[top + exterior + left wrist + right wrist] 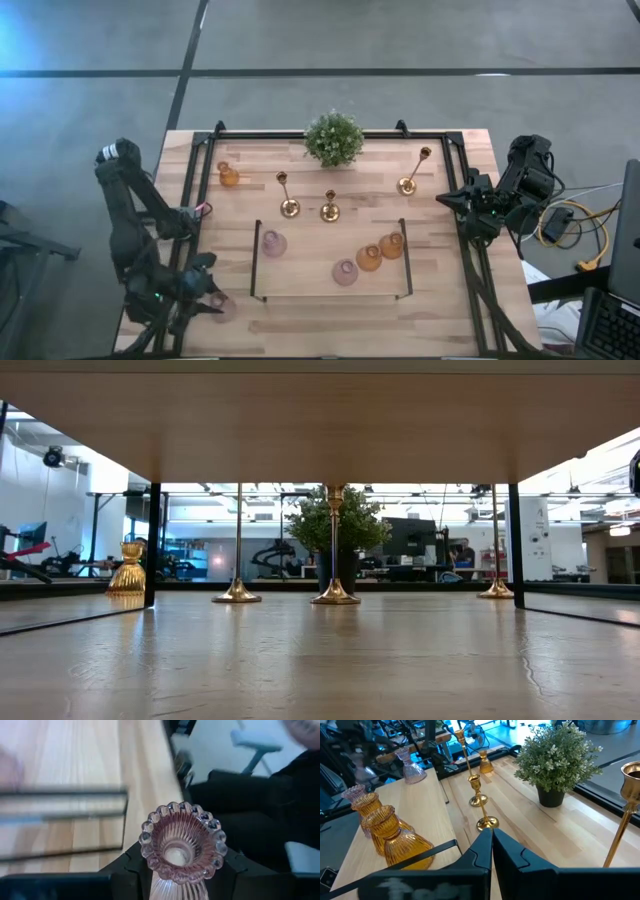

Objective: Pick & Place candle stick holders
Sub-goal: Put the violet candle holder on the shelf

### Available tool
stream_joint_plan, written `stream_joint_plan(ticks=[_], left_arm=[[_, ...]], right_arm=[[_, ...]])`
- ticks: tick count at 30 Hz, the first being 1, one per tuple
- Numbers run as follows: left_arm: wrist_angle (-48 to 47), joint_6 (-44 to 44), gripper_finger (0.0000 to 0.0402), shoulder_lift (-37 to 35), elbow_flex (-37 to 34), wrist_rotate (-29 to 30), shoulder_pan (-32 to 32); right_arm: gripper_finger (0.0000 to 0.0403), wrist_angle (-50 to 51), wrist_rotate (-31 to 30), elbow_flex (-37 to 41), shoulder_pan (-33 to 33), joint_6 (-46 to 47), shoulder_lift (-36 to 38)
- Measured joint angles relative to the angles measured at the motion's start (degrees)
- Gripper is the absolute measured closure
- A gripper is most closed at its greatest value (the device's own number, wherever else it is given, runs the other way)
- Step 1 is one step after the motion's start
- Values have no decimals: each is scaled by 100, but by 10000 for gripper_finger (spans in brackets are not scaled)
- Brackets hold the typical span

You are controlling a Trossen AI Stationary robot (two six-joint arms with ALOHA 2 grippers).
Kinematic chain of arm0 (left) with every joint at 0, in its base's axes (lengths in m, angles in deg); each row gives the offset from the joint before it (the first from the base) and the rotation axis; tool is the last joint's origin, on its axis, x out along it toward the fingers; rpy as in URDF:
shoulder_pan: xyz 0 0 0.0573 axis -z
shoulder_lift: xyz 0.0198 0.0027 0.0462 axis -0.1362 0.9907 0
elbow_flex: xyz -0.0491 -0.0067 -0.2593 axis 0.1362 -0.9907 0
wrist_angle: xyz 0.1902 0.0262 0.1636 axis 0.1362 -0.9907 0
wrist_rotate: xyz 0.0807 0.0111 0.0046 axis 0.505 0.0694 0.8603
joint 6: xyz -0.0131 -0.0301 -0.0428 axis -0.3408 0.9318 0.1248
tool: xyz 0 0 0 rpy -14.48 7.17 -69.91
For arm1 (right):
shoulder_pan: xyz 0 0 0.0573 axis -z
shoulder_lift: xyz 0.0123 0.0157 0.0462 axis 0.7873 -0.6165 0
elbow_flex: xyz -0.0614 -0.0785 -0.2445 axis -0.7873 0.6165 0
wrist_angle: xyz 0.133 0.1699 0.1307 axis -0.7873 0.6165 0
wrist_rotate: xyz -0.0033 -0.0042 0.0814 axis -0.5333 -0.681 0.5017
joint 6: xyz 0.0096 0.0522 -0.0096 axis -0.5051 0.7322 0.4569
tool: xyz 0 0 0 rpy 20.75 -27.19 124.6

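My left gripper (213,302) is over the table's near left corner, shut on a pink ribbed glass cup (182,842). Two pink cups (273,243) (345,272) and two amber cups (369,258) (391,245) stand on a wooden riser (330,296). A third amber cup (229,177) stands at the far left. Three gold candlesticks (289,207) (330,210) (408,185) stand on their round bases behind the riser. My right gripper (491,837) waits shut at the table's right edge, touching nothing. My left gripper pinches the pink cup between its two fingers (127,866), one on each side of the ribbed body (175,890) just under the beaded rim. The rim hides the exact place of contact. The cup is upright in the hold, opening up; its foot is hidden.
A bushy potted plant (333,138) stands at the far middle edge. Black frame rails (190,190) run along the table's left, right and far sides. The riser's black legs (152,545) stand on the tabletop. Bare wood lies in front of the riser.
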Motion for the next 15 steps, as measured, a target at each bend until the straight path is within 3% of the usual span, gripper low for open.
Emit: stream_joint_plan(ticks=[8,15], left_arm=[[-33,-1104,268,-34,814,644,-299],[-33,-2315,268,147,1398,694,-1186]], right_arm=[[394,0,0,0,0,-2,0],[394,0,0,0,0,0,0]])
